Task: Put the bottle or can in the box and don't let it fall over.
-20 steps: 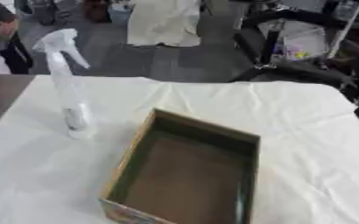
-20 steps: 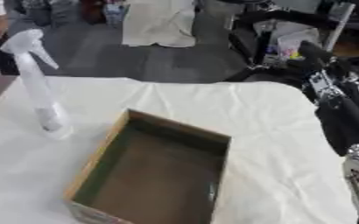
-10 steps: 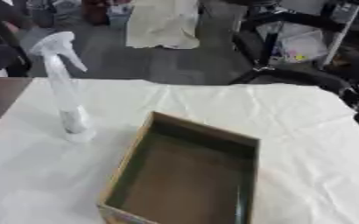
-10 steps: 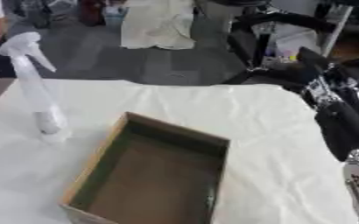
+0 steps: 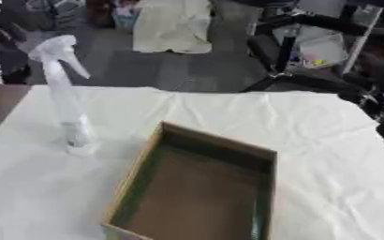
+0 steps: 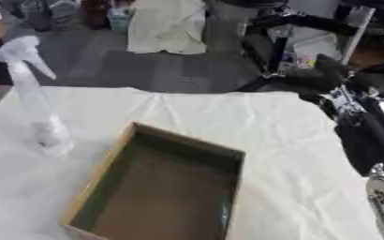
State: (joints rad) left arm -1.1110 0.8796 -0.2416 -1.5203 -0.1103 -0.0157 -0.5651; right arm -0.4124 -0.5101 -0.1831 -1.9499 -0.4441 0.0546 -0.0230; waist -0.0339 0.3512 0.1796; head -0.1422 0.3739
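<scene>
Right hand (image 6: 330, 77) up at the table's far right edge, fingers unclear so can't tell its state, well apart from the clear spray bottle (image 5: 67, 98) standing upright on the white tablecloth (image 5: 253, 117) just left of the open empty cardboard box (image 5: 199, 187).

Table (image 5: 326, 154) is wearing a wrinkled white cloth (image 5: 253, 117) covering nearly the whole top; bare dark wood is showing at the far left edge. Clear spray bottle (image 5: 64, 93) is standing upright on the cloth near the left edge. Open cardboard box (image 5: 199, 187) is sitting askew toward the near edge, just beside the bottle, not touching.
</scene>
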